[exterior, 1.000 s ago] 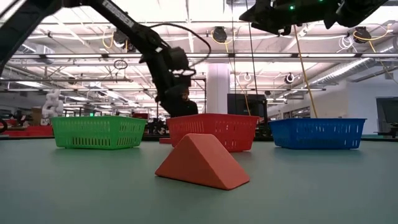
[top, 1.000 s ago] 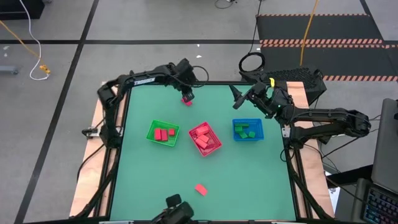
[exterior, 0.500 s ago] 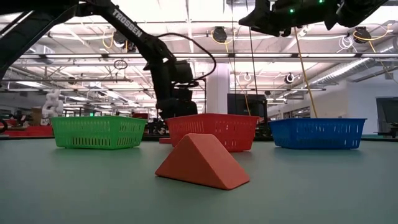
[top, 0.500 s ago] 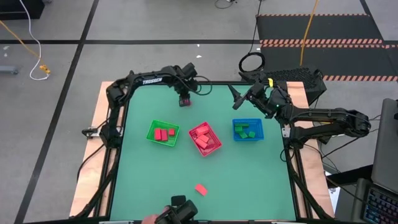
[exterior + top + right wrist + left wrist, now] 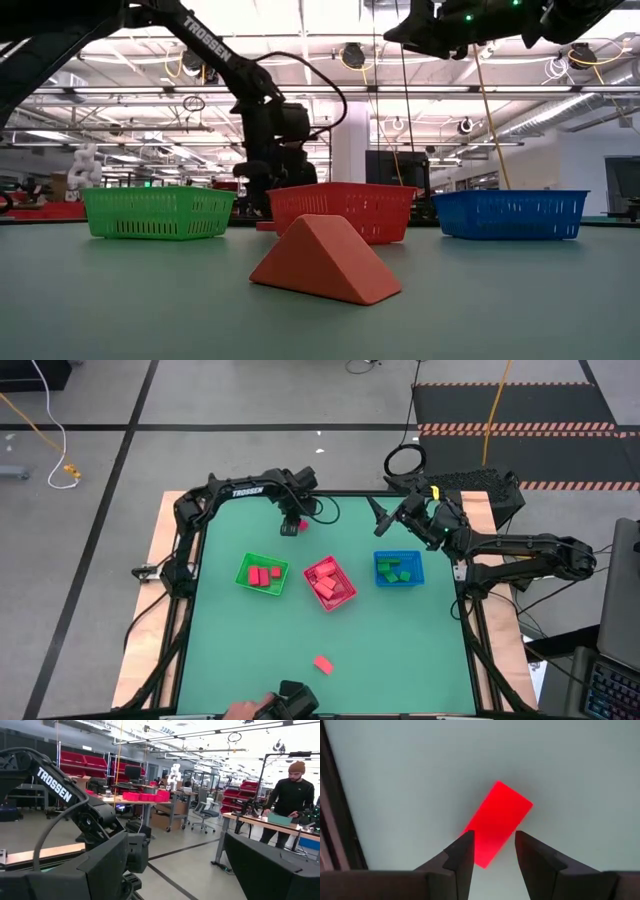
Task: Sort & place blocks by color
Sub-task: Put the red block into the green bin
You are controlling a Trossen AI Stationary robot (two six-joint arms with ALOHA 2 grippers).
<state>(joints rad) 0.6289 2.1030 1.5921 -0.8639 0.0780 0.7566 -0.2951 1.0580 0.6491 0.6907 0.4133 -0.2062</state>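
One red block to take, flat on the table beyond the red basket, toward the far edge and slightly to the basket's left. Directly above it, left gripper: fingers apart, nothing held, tips straddling the block's nearer end. Lies askew to that gap, though, with the long axis running diagonally across the wrist view, so only one corner sits between the tips and most of the bar reaches out ahead of them. Probably calls for a small push forward and a twist of the wrist before dropping and closing across the short sides; otherwise risks pinching a corner and spinning the block away. Clearly the left arm's job, being far the nearer: right gripper up in the air on the other side of the red basket, beyond the blue basket, fingers wide apart and empty, looking out at the room. Against a second ago: left gripper now shifted a little leftward and toward the red basket, leaving the block showing just beside it from above instead of under it; right arm and baskets unchanged; salmon wedge unmoved, well to the near side of the red basket.
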